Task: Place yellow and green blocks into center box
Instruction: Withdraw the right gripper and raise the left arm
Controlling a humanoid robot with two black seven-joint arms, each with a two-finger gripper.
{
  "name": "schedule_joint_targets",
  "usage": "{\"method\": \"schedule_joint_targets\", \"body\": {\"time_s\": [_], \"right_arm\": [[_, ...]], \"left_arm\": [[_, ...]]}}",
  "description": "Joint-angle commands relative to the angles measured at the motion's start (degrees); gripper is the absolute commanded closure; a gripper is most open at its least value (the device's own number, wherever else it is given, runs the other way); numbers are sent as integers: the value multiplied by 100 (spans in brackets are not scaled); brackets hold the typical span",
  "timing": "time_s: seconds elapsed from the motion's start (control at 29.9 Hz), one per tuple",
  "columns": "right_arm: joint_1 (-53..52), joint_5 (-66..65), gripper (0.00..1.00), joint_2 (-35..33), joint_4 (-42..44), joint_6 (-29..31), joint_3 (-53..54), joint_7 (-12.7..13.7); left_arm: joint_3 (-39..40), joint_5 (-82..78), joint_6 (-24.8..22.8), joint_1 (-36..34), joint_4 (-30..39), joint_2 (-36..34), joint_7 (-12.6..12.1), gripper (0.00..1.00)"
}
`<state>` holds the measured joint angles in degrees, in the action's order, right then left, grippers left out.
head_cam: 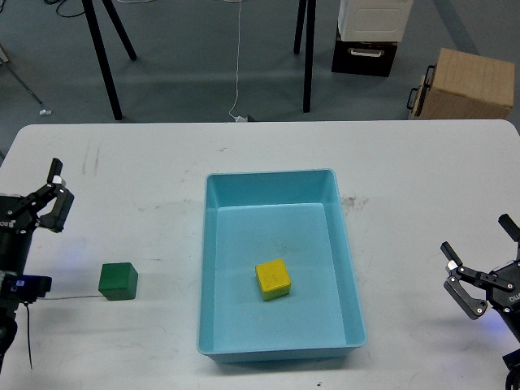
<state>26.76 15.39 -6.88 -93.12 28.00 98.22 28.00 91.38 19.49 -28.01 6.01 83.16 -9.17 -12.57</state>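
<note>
We take the light blue center box (349, 268) as our landmark: it sits on the white counter (162, 179) in the middle, long side running away from us. The yellow block (273, 279) already lies on the box floor, inside the near half and clear of all four walls, so by our reading that half of the task is done. It rests slightly turned, which fits a block let go from above rather than pushed into place.

The green block (119, 281) is what remains. It stands on the counter to the left of the box, well apart from the box's left wall and level with the box's near half. It lies on our left side, so we judge the left arm the natural one to fetch it.

Our left end effector (49, 197) hangs left of the box, beyond the green block and farther from us than it, not touching anything; its fingers stand apart and hold nothing. Our right end effector (479, 264) waits right of the box, near the counter's right edge, fingers likewise spread and empty. Parked out there, it leaves the box mouth unobstructed.

Next, as we see it, the left arm should come down over the green block, close on it, lift above the rim and release inside without striking the yellow block.
</note>
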Motion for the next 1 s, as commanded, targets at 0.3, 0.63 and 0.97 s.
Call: {"method": "schedule_joint_targets", "body": {"time_s": [0.3,0.63,0.97], "right_arm": [[66,0,1,-129,4,0,295,-23],[-4,8,1,143,-39,0,286,-32],[22,17,1,152,-136,0,233,-32]], "left_arm": [[-320,-277,1,-2752,-977,-2534,0,0],[-4466,-1947,1,-6090,-810,-3908,-17,0],[-9563,-3037,1,-10133,-503,-3330,-263,0]]}}
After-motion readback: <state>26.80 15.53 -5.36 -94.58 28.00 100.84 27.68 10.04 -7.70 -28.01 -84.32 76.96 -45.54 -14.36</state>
